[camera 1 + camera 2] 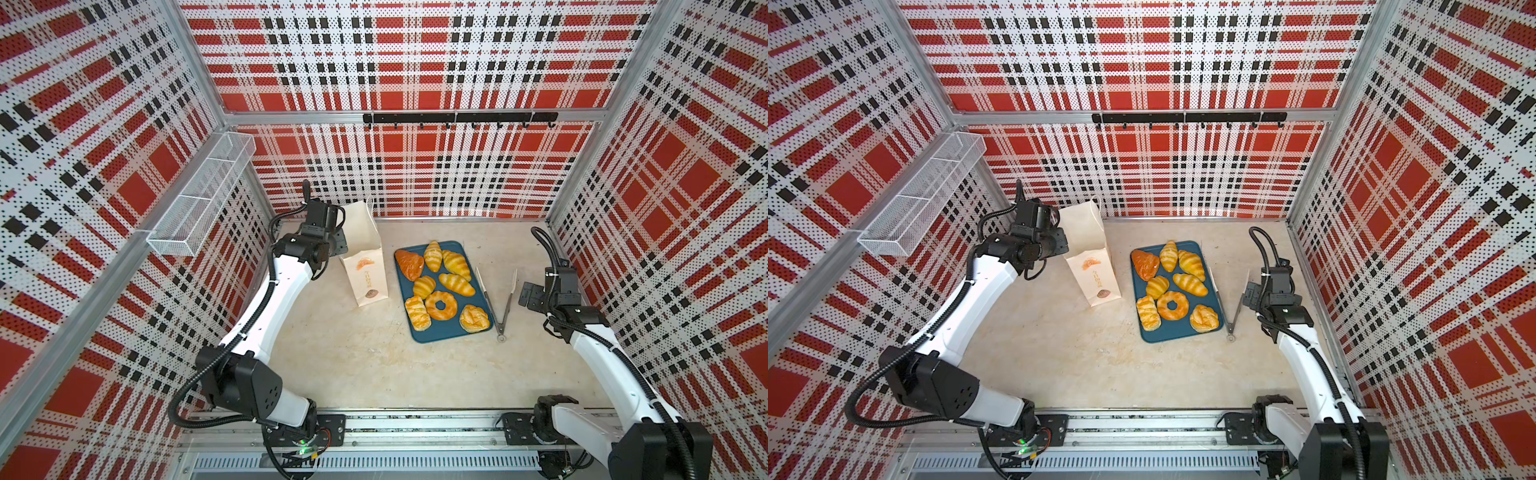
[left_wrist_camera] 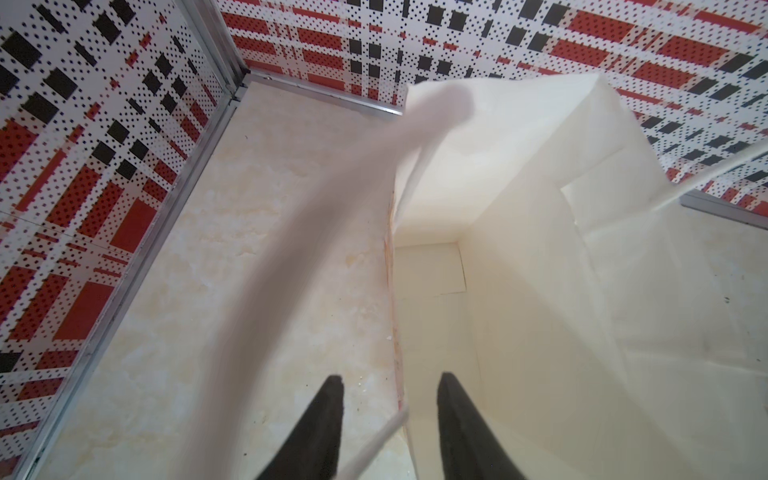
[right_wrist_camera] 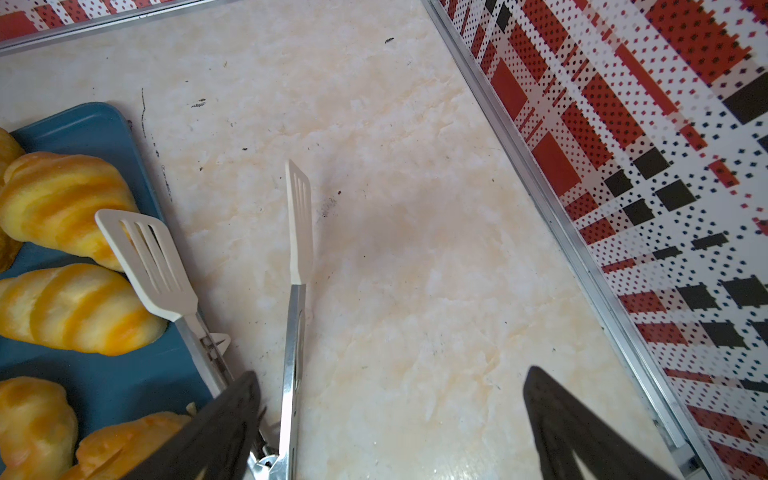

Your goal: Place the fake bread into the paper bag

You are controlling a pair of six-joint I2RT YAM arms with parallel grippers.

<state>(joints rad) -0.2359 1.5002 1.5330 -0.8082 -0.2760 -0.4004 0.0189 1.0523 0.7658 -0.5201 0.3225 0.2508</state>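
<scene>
My left pincer (image 2: 390, 376) stands half-parted astride the rim of the tall cream-white paper carrier bag (image 2: 519, 291), one finger outside its near wall and one inside. A thin white cord handle (image 2: 376, 446) slants between them. Neither pad seems to press the paper, so I grasp nothing. Below my fingers the bag's floor is bare.

Beyond the bag, well apart from this pincer, the glossy golden toy pastries, the fake bread (image 1: 456, 284), all lie on a flat dark-blue rectangular tray (image 1: 440, 336). My right pincer (image 3: 391, 370) hangs spread wide and empty over the steel tongs with cream slotted blades (image 3: 293, 332), which lie just beside that tray.

I judge this the opening step: securing the bag's mouth. Next I should pinch the wall gently without crumpling it, while my right takes up the tongs.
</scene>
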